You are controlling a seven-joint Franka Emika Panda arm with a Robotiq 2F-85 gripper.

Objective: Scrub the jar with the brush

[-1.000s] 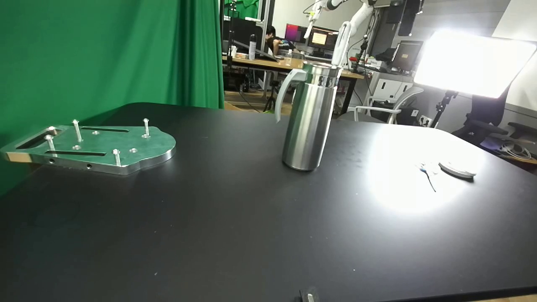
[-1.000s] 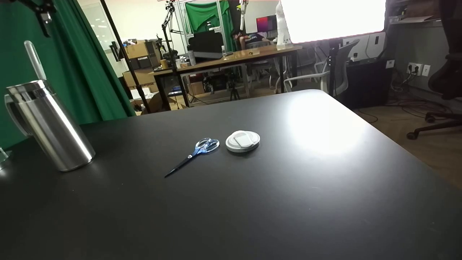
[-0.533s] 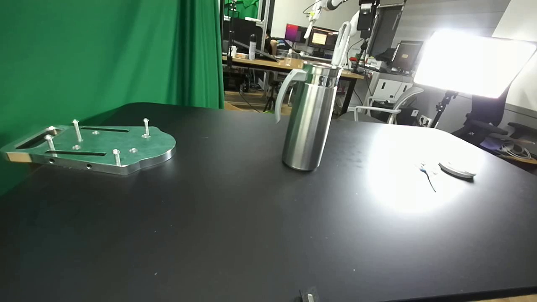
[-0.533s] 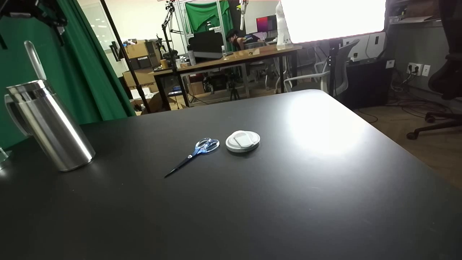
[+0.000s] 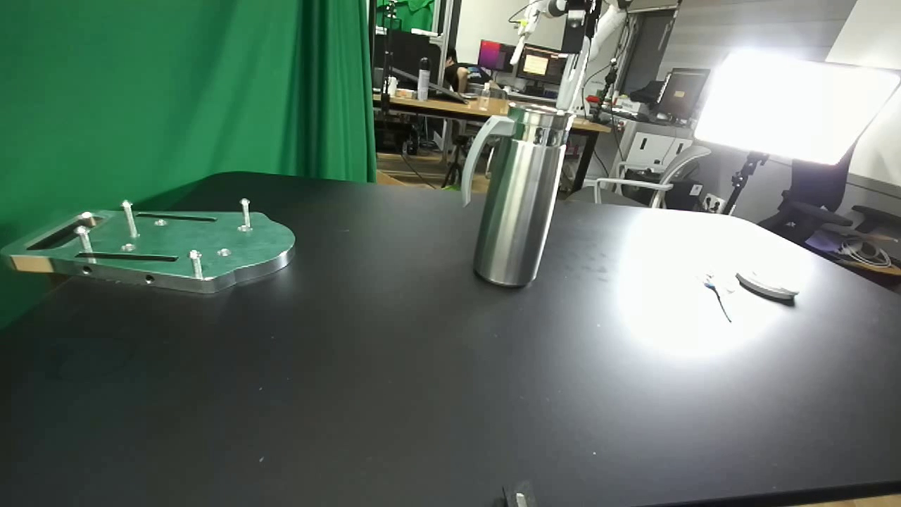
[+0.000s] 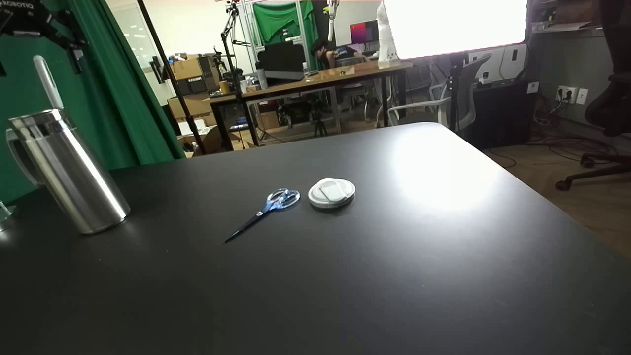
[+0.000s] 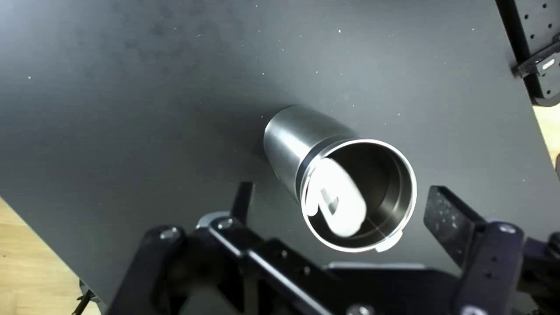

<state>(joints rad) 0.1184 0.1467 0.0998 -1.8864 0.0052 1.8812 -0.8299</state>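
Observation:
The jar (image 5: 519, 211) is a tall steel cylinder standing upright on the black table, seen in both exterior views (image 6: 81, 175). Its thin curved handle (image 5: 484, 151) shows at its upper side. The brush's white handle (image 5: 571, 84) sticks up out of the jar's open mouth, leaning on the rim; its head is hidden inside. In the wrist view the brush handle (image 7: 352, 210) points up between my fingers, touching neither. My gripper (image 7: 343, 201) is wide open and empty above the jar (image 7: 302, 135). In an exterior view its fingers (image 6: 75, 61) stand around the top of the brush handle.
Scissors (image 6: 268, 207) and a round white lid (image 6: 331, 193) lie on the table beside the jar. A flat green metal plate (image 5: 176, 239) with upright pegs sits on the jar's handle side. A green curtain (image 5: 176, 84) hangs behind the table.
My gripper has come further into both exterior views, closing in on the brush handle and lowering slightly in the last half second. It stays open. The jar and brush have not moved.

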